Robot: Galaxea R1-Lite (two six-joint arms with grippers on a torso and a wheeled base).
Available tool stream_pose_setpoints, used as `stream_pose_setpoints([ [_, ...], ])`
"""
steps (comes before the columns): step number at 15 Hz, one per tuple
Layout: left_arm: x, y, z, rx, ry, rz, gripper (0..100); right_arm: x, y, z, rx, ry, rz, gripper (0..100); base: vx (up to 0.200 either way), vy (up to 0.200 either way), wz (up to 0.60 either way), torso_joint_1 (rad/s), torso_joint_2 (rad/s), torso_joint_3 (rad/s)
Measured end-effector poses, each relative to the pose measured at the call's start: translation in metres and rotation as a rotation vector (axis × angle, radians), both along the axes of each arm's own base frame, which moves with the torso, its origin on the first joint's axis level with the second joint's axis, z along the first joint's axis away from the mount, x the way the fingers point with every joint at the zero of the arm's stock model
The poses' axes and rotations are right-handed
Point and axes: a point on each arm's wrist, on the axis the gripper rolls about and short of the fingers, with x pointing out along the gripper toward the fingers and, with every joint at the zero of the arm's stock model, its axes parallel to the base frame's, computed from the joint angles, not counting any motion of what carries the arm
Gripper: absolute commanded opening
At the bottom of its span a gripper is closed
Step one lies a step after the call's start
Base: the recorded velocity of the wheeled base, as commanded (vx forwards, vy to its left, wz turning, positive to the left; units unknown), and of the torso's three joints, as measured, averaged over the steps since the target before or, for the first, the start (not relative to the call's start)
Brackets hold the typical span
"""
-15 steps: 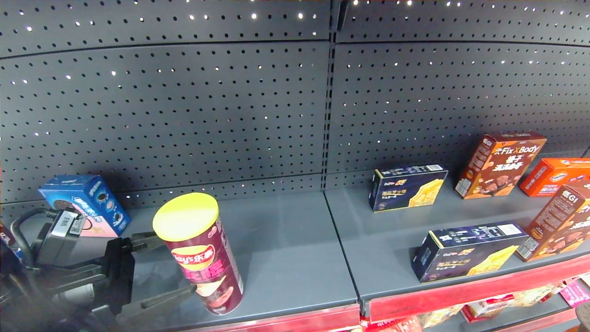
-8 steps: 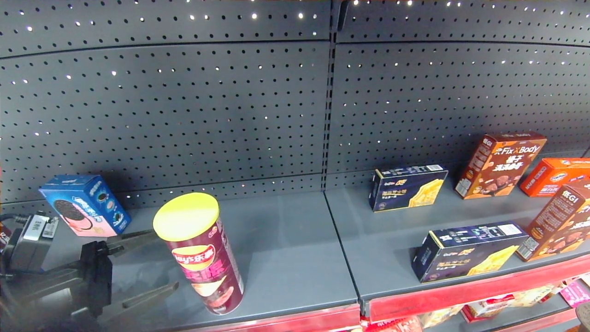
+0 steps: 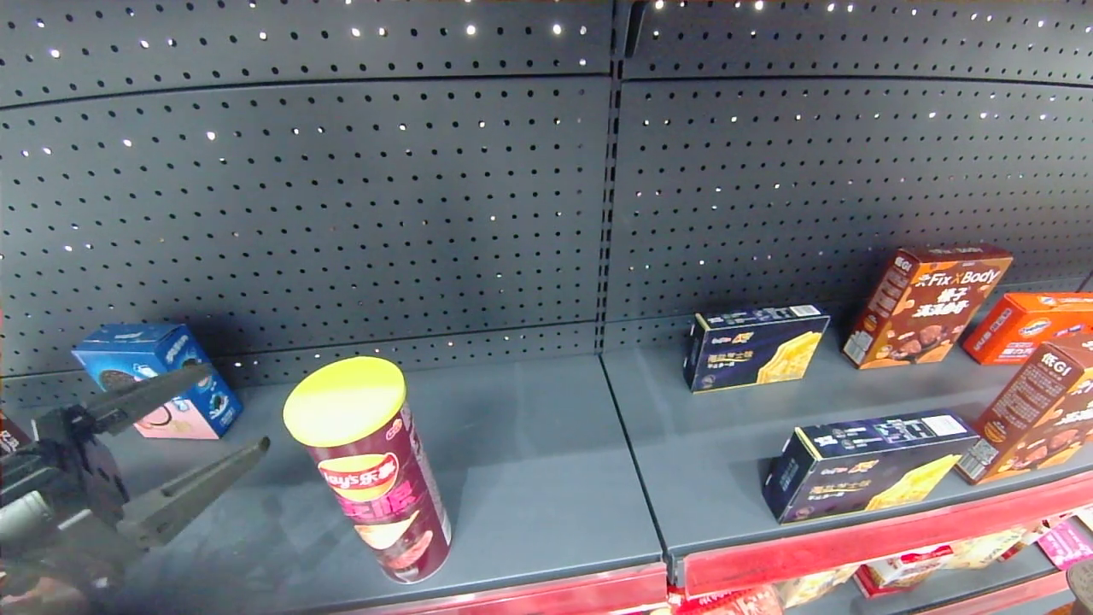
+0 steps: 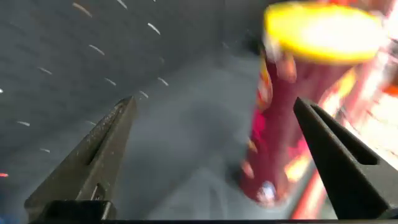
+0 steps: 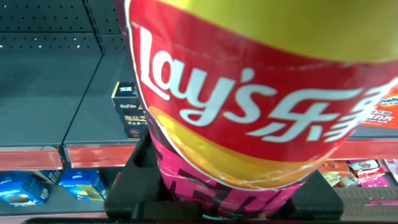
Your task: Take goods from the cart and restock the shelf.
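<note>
A maroon chip can (image 3: 369, 468) with a yellow lid stands upright on the grey shelf (image 3: 529, 478), near its front edge. My left gripper (image 3: 235, 407) hangs open to the left of it, clear of the can, with nothing between its fingers. In the left wrist view the same can (image 4: 298, 112) stands beyond the open left gripper (image 4: 212, 101). A second chip can (image 5: 249, 93), red and pink, sits close against the right wrist camera, with my right gripper (image 5: 224, 134) shut on it; its fingers are hidden behind the can.
A blue cookie box (image 3: 154, 376) stands at the back left, just behind the left gripper. Dark blue boxes (image 3: 756, 346) (image 3: 862, 465), brown boxes (image 3: 926, 303) and an orange box (image 3: 1029, 325) occupy the right shelf section. A perforated panel (image 3: 384, 213) closes the back.
The left gripper, whose open fingers flanked the standing can, has drawn back to the left and risen a little. The can has stayed in place.
</note>
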Motion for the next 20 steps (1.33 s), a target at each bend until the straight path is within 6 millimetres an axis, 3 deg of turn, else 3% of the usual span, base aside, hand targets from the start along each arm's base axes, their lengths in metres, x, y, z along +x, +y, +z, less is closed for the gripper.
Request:
stream_pose_setpoints([
  [4,-0.022,0.015,0.018,0.016,-0.084,0.158,100,-0.002,0.0,-0.001,0.0,-0.002,-0.002,0,0.0,0.0,0.0,0.0,0.0,0.0],
  [7,-0.044,0.015,0.018,-0.014,-0.013,0.25,100,-0.003,0.0,-0.003,0.0,-0.001,-0.008,0,0.0,0.0,0.0,0.0,0.0,0.0],
  [14,-0.116,-0.019,0.001,-0.265,0.295,0.603,100,-0.014,-0.001,-0.012,0.0,0.0,-0.046,0,0.0,0.0,0.0,0.0,0.0,0.0],
  [18,-0.143,-0.031,-0.001,-0.265,0.189,0.855,100,-0.017,-0.001,-0.012,0.0,-0.016,-0.047,0,0.0,0.0,0.0,0.0,0.0,0.0],
  [20,-0.146,-0.032,-0.015,-0.223,0.183,0.94,100,-0.017,-0.001,-0.011,0.001,-0.019,-0.046,0,0.0,0.0,0.0,0.0,0.0,0.0],
])
